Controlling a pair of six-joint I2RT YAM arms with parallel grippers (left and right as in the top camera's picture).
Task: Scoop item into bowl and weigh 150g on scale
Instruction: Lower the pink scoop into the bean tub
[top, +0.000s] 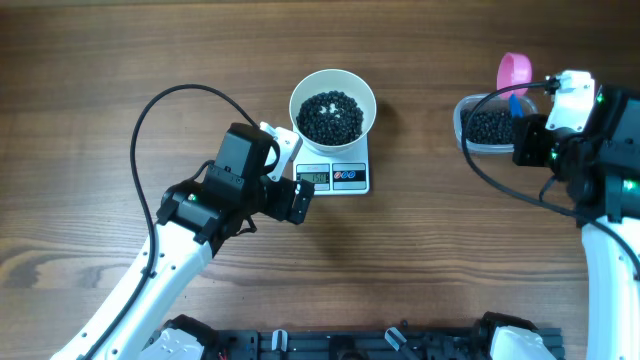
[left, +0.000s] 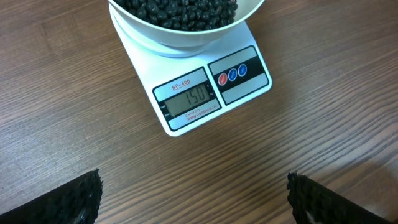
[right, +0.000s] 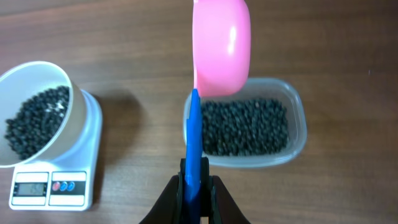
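White bowl (top: 366, 90) of black beans (top: 331, 116) set on scale (top: 350, 178), top centre, left gripper (left: 196, 202) held wide open just below, right gripper (right: 194, 186) clamped on pink scoop (top: 514, 70) handle above clear tub (top: 462, 120), upper right.

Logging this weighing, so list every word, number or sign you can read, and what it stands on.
"SF-400": label on the small white rectangular digital kitchen scale, above its grey LCD display.
"150": on that display.
Tiny print under the display and symbols on the round red and blue buttons: too small to read.
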